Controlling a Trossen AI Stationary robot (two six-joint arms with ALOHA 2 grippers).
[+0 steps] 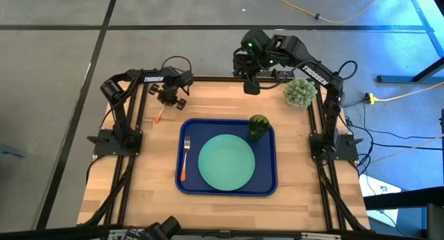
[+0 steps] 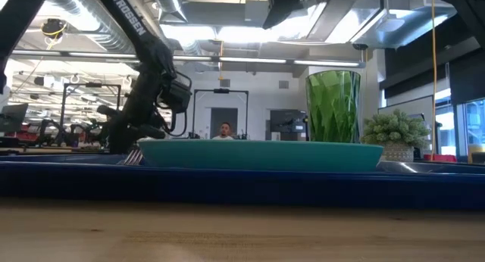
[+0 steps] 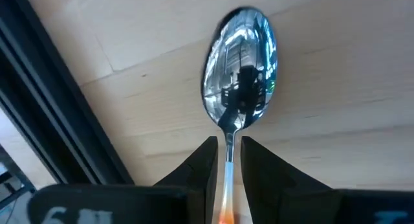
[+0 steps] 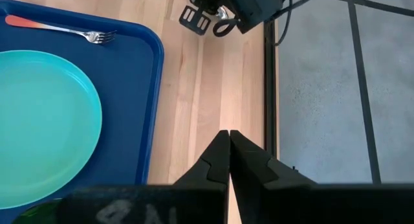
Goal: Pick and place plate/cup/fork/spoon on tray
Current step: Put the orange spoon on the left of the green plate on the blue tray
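Observation:
The dark-blue tray [image 1: 267, 181] lies at the table's middle. On it are the mint-green plate [image 1: 226, 161], the dark-green cup [image 1: 258, 127] at its far right corner, and the orange-handled fork [image 1: 185, 160] along its left side. The spoon [image 3: 240, 62] is at the far left of the table, and its orange handle [image 1: 160, 115] sticks out beside my left gripper [image 1: 175, 101], which is part open around it. My right gripper [image 4: 229, 143] is shut and empty, high over the table's far edge [image 1: 251, 84]. My left gripper, not yet shut, has the spoon's silver neck [image 3: 228, 136] just behind the bowl, between its two fingers. The fingers come from above and point down. The bowl faces up beyond the fingertips, and the handle runs back under the gripper. Whether the spoon is lifted off the wood, I cannot tell.
A spiky pale-green ball plant [image 1: 300, 92] stands at the table's far right corner. Black frame rails [image 1: 132, 122] run along the table's left and right edges. Bare wood lies left of the tray and along the near edge. A person [image 2: 225, 130] shows far off in the room.

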